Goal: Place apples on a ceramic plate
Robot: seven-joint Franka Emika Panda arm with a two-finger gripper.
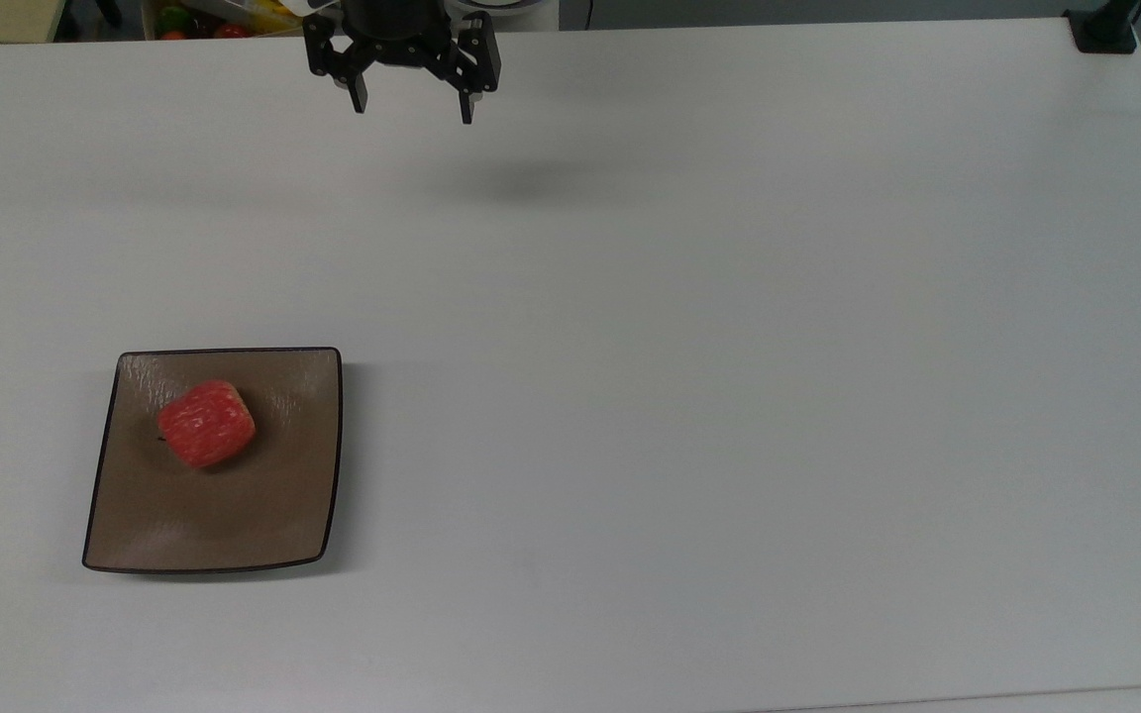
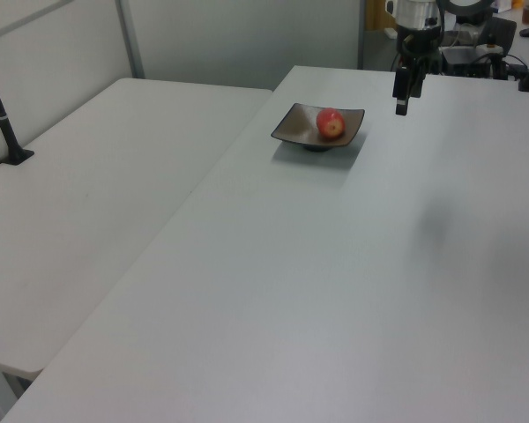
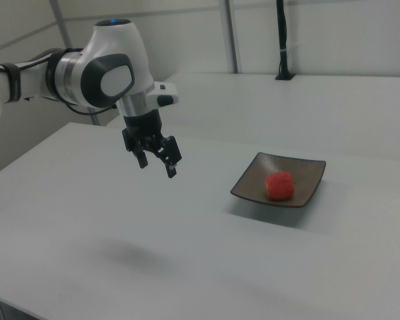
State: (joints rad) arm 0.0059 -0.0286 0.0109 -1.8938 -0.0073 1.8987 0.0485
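White arm (image 3: 100,77) raised, fingers (image 1: 360,99) spread apart, pointing down

The worktop (image 1: 729,396) is a plain white surface; a square brown ceramic plate (image 1: 234,515) rests directly on it near the top view's lower left; a second white worktop (image 2: 97,220) adjoins it on the left view's left.
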